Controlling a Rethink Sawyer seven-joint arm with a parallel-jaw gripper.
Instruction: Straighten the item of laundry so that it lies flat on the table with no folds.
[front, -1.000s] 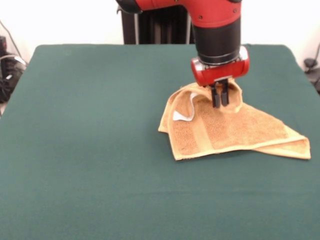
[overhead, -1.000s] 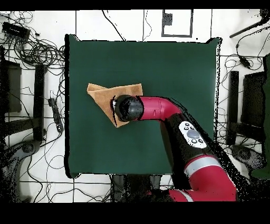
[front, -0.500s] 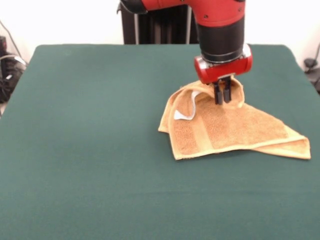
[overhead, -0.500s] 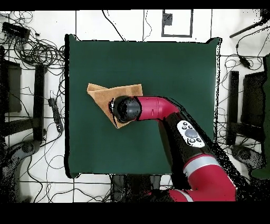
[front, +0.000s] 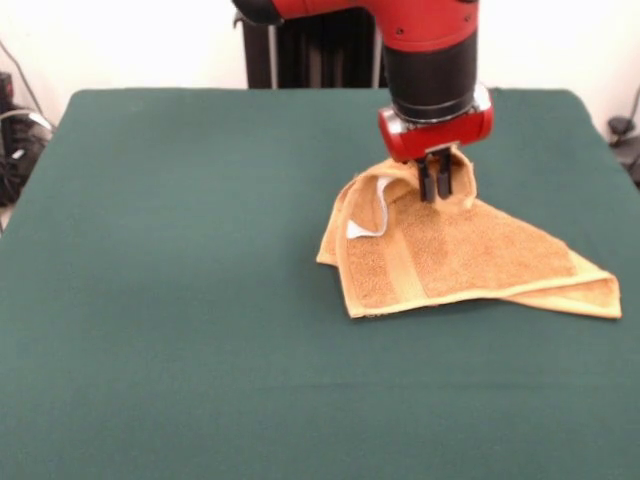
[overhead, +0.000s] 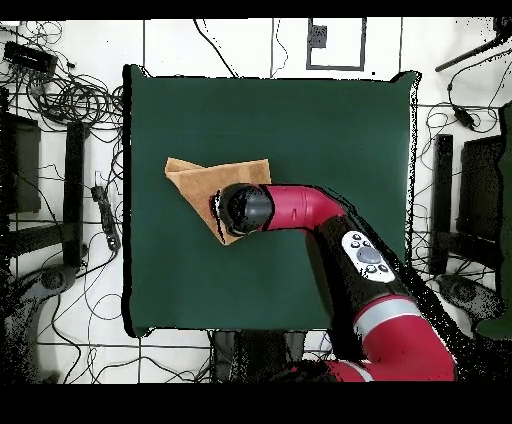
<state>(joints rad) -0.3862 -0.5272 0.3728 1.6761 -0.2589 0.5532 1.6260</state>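
Observation:
The golden-orange item of laundry lies folded over itself on the right half of the green table, with a woven band and a small white tag near its left end. My gripper comes down from above at the towel's far edge and is shut on a raised fold of cloth, which stands up around the fingers. In the overhead view the towel shows as a folded wedge left of the table's centre. The arm's wrist covers the towel's far part and hides the gripper.
The red arm reaches across the table from the lower right in the overhead view. Cables and dark stands lie on the floor around the table's sides.
The gripper has shifted slightly left in the front view, drawing the towel's far edge along with it. The rest of the towel has stayed in place.

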